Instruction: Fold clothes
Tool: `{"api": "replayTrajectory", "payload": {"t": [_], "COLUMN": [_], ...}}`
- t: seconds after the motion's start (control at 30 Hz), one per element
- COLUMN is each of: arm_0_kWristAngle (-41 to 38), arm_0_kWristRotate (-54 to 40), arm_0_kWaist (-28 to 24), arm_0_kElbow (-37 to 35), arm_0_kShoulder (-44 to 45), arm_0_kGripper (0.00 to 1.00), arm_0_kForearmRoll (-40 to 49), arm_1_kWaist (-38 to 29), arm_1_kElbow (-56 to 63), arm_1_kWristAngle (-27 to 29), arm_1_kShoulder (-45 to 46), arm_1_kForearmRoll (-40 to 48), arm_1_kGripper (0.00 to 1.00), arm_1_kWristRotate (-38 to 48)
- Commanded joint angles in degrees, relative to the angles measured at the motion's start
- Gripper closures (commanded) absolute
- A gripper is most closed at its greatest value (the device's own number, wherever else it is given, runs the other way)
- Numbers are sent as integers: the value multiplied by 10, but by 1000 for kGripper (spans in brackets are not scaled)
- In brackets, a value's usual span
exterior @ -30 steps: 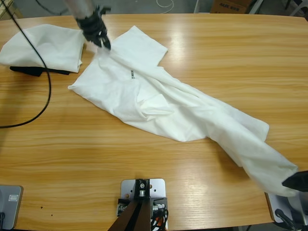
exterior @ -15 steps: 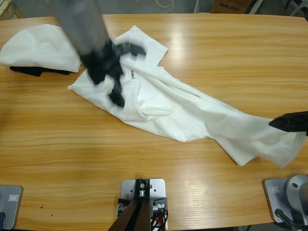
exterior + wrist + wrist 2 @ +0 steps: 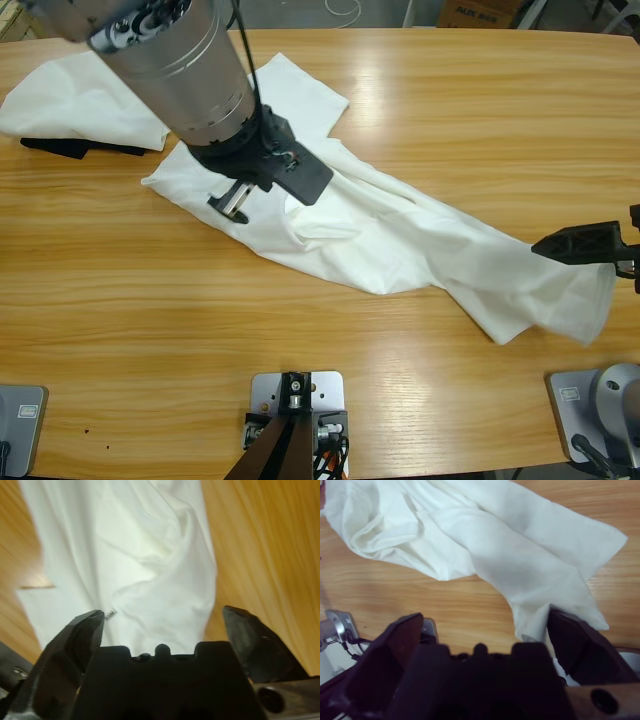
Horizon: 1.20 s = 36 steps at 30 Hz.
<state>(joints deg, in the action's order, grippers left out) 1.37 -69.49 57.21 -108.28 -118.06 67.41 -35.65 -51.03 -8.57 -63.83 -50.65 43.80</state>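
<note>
just t-shirt [image 3: 150, 565] ahead of open jaws

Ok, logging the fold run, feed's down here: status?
Both grippers open, left over shirt's chest, right at its hem. T-shirt sprawled, rumpled, unfolded. Second white garment bunched at far corner, clear of it.

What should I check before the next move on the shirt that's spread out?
1. Left gripper open: ok, jaws wide apart with the T-shirt below them.
2. Right gripper open: ok, jaws apart over the shirt's hem end.
3. Shirt released: not ok, the right gripper still holds up cloth.
4. Shirt flat enough to fold: not ok, it lies twisted and creased diagonally across the table.
5. Shirt fully on the table: not ok, its hem end is held up at the right gripper.
6. Second T-shirt out of the way: ok, it sits bunched at the far left corner.
</note>
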Motion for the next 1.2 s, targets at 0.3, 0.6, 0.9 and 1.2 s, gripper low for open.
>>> {"api": "replayTrajectory", "payload": {"t": [0.3,0.6,0.9,1.2], "arm_0_kWristAngle": [-14,-72,-94,-150], "arm_0_kWristRotate": [38,351,405,471], "arm_0_kWaist": [5,2,10,16], "arm_0_kElbow": [-9,30,88,243], "arm_0_kShoulder": [-149,-110,-63,-22], "arm_0_kGripper": [184,689,1000,1000], "arm_0_kForearmRoll": [-2,81,107,111], "arm_1_kWaist": [-5,-5,-5,-58], "arm_1_kElbow": [48,56,56,45], "arm_1_kWristAngle": [-11,-23,-36,17], "arm_1_kShoulder": [13,1,-2,-9], "arm_1_kForearmRoll": [10,41,42,34], "arm_1_kGripper": [0,0,0,0], "arm_1_kWristRotate": [0,1,-2,-38]}}
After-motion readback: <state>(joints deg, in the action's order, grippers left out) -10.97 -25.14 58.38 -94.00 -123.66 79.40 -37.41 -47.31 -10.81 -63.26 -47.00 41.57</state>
